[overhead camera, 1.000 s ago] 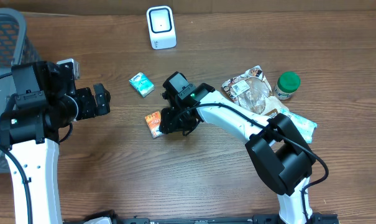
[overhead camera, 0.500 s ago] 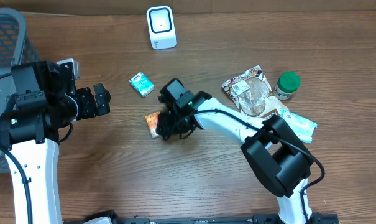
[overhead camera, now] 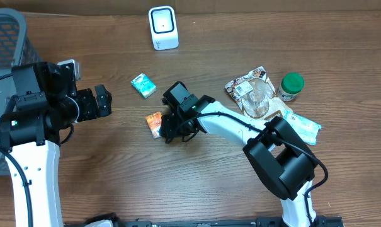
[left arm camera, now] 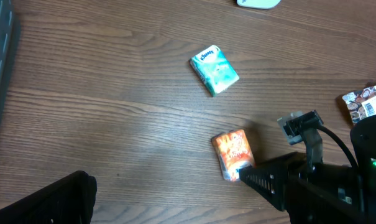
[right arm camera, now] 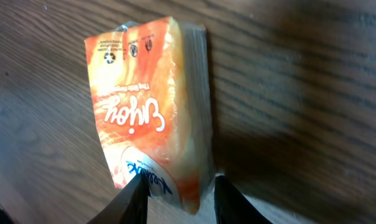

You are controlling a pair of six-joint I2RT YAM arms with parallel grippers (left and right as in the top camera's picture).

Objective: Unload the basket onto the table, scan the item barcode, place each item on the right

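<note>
An orange tissue pack [overhead camera: 153, 122] lies on the wooden table left of centre; it also shows in the left wrist view [left arm camera: 233, 152]. My right gripper [overhead camera: 164, 128] is down at its right end. In the right wrist view the pack [right arm camera: 153, 112] fills the frame, and the gripper [right arm camera: 178, 194] is closing on its near end, one finger on each side. The white scanner [overhead camera: 163, 27] stands at the back of the table. Far to the left, my left gripper [overhead camera: 104, 101] hovers wide open with nothing in it [left arm camera: 169, 200].
A teal tissue pack [overhead camera: 143, 85] lies between the scanner and the orange pack. At the right lie a snack bag [overhead camera: 252, 92], a green-lidded jar [overhead camera: 291, 86] and another packet [overhead camera: 307, 129]. A grey basket [overhead camera: 6, 38] stands at the far left.
My right gripper has come down onto the orange pack's end and its fingers have narrowed around it. The left arm has not moved.
</note>
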